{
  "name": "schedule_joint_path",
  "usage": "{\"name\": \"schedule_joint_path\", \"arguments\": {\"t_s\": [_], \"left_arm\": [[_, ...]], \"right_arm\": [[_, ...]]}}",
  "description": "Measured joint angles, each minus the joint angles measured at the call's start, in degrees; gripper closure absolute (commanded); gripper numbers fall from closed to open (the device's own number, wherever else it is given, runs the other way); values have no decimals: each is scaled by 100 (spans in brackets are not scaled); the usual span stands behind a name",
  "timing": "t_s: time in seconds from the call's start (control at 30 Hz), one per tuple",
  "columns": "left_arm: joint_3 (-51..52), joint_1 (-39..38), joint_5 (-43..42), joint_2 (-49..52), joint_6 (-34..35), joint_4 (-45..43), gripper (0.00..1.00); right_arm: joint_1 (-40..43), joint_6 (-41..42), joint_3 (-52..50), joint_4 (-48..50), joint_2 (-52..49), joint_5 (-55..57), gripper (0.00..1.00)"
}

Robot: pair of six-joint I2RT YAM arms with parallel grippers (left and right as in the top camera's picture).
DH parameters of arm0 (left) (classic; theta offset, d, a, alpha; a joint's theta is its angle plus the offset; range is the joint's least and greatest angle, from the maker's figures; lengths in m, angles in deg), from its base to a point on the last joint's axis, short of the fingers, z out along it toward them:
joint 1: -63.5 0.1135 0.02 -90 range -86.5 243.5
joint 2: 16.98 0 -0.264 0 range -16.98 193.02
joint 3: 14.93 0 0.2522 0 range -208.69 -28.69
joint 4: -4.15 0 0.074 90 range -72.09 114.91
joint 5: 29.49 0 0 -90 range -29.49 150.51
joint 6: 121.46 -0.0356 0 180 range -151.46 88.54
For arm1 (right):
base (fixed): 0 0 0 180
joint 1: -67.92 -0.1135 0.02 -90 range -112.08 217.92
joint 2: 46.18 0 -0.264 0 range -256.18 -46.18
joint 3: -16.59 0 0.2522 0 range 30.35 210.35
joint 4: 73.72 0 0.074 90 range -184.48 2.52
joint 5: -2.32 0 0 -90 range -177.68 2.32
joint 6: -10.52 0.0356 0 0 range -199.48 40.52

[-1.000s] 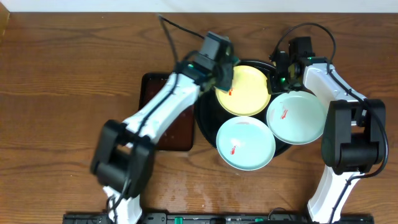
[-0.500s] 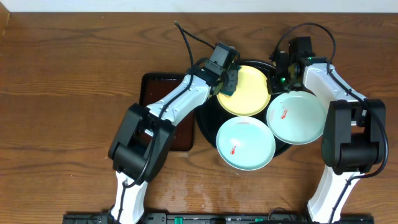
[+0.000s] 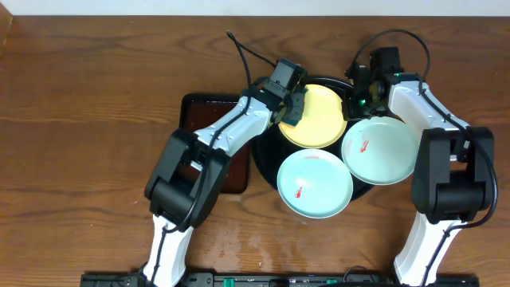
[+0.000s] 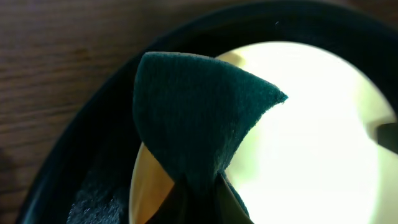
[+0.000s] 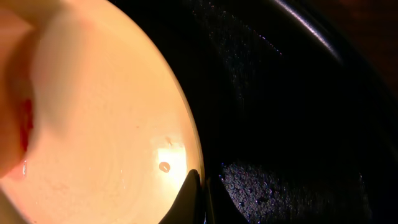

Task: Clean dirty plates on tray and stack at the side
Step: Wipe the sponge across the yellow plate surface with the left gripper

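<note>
The pale yellow plate (image 3: 319, 115) lies at the back of the black tray (image 3: 263, 155). My left gripper (image 3: 292, 104) is shut on the dark teal sponge (image 4: 199, 118) and holds it over the plate's left part (image 4: 311, 143). My right gripper (image 3: 357, 100) is shut on the yellow plate's right rim (image 5: 93, 124), one finger inside and one outside. A red smear (image 5: 25, 127) shows on the plate's left part. Two mint-white plates (image 3: 315, 183) (image 3: 381, 149), each with a red smear, lie on the tray's front and right.
A smaller dark-brown rectangular tray (image 3: 199, 108) sits left of the black tray, partly under my left arm. Brown wood tabletop (image 3: 88, 119) spreads to the left and in front. The black tray's wet floor (image 5: 280, 93) lies right of the held rim.
My left gripper has lowered the sponge onto the yellow plate, covering its red smear in the overhead view. The right gripper has not moved.
</note>
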Motion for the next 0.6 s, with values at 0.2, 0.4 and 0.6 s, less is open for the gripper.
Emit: {"name": "schedule_joint_path", "arguments": {"t_s": [0.2, 0.4, 0.6], "left_arm": [[-24, -26, 2, 140, 26, -90, 92], [-90, -35, -2, 225, 127, -85, 92], [-96, -35, -31, 227, 140, -57, 92]], "right_arm": [[0, 0, -48, 72, 0, -7, 99], [0, 0, -140, 197, 0, 4, 99], [-2, 0, -144, 214, 0, 9, 99]]}}
